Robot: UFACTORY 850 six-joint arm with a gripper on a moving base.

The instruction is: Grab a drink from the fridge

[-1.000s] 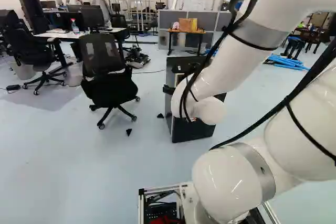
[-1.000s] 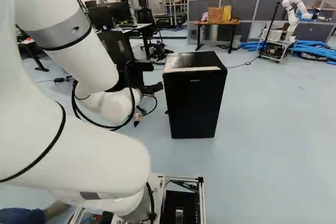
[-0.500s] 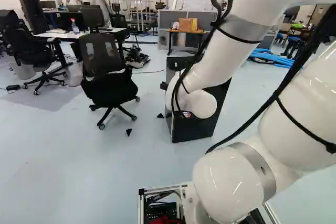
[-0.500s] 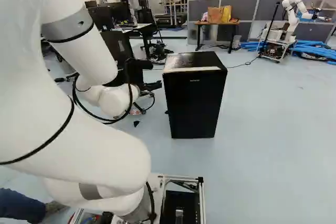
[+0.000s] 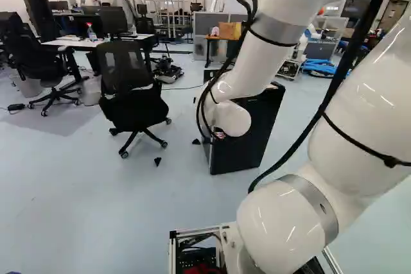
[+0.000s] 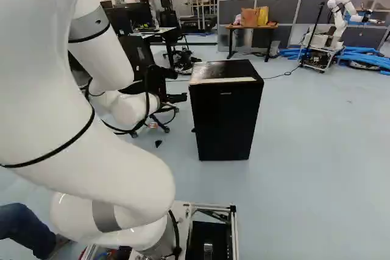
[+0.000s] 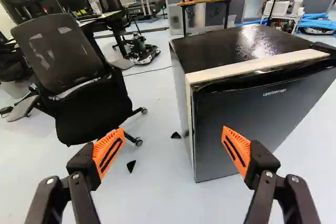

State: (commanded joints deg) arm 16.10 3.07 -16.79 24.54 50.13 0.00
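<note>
Arm: glossy white, rounded joints, black cables, in front of the fridge in the left base view. Fingers wide, nothing gripped; ribbed orange pads, black mounts. Fridge stands on the floor ahead of the fingers, near corner in line with the gap between them, front running past behind one finger; looks apart from both. Boxy, dark flat front, glossy black top with speckled glare, pale strip along the top front edge. Two small black triangular pieces on the floor beside the fridge. Farther off, left of the fridge in the left base view, mesh-backed black chair. Beyond the fridge: wood-topped table, grey partition; far right of it in the right base view, another robot, white, near smooth blue tubes.
</note>
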